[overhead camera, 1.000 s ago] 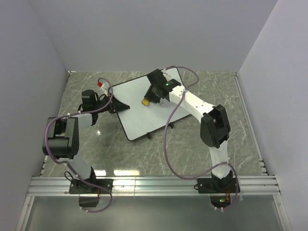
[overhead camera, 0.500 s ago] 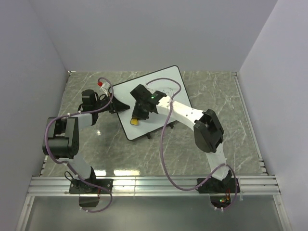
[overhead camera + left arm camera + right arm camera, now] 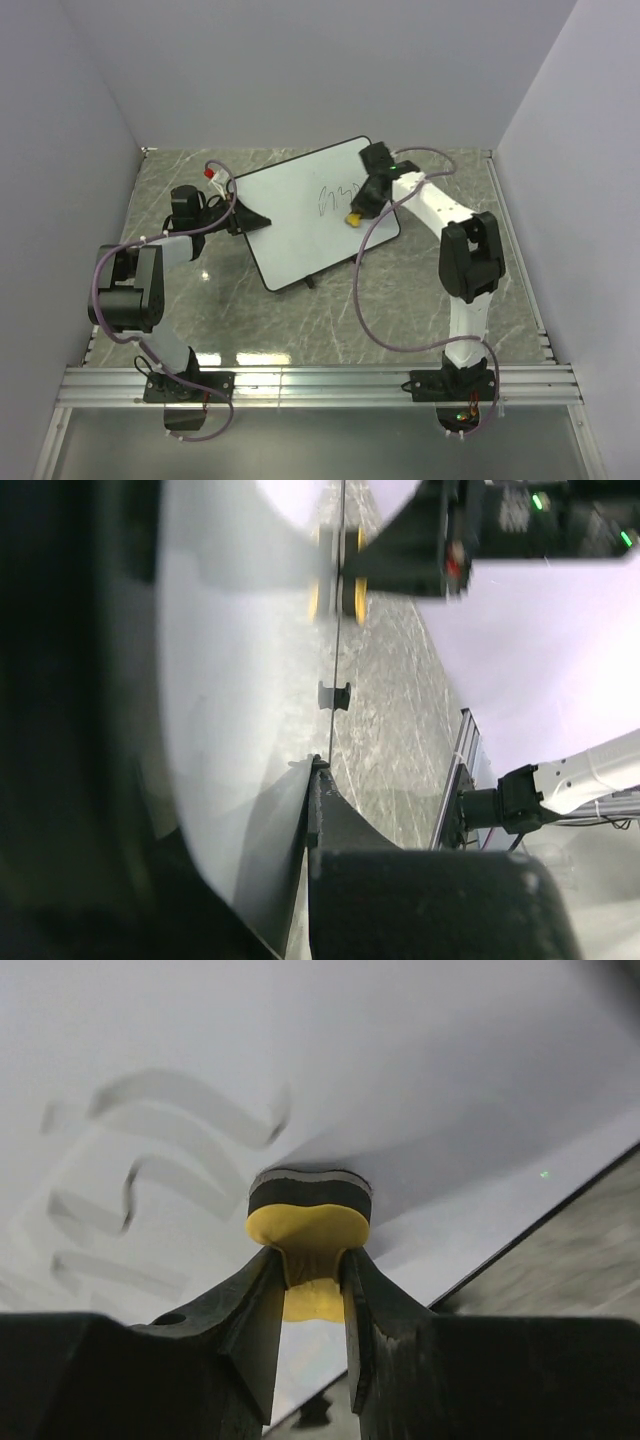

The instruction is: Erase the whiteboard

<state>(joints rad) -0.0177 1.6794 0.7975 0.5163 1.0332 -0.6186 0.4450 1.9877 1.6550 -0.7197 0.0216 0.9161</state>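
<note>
Right jaws are pinched tight on the narrow grip of a small yellow eraser [image 3: 308,1225], whose dark felt face is pressed flat to the whiteboard [image 3: 285,215]. Half a second ago this eraser was at the near-left part of the board; it has since swept across to the right part and now sits just near and right of the dark scribble [image 3: 338,195]. That scribble reads the same as before, so the pass crossed blank surface and the marks remain to be wiped. By my judgement the job is barely begun, and the next stroke must run left and far, over the ink. The right arm [image 3: 440,205] reaches far and leftward, elbow folded high, wrist tipped down onto the board. Left jaws look clamped on the board's left edge, which runs between them in the wrist view, steadying it. The left arm [image 3: 165,245] is bent low along the left side and has not moved. The board lies mid-bench [image 3: 400,300], turned at an angle, its small feet [image 3: 310,283] on the near edge.
</note>
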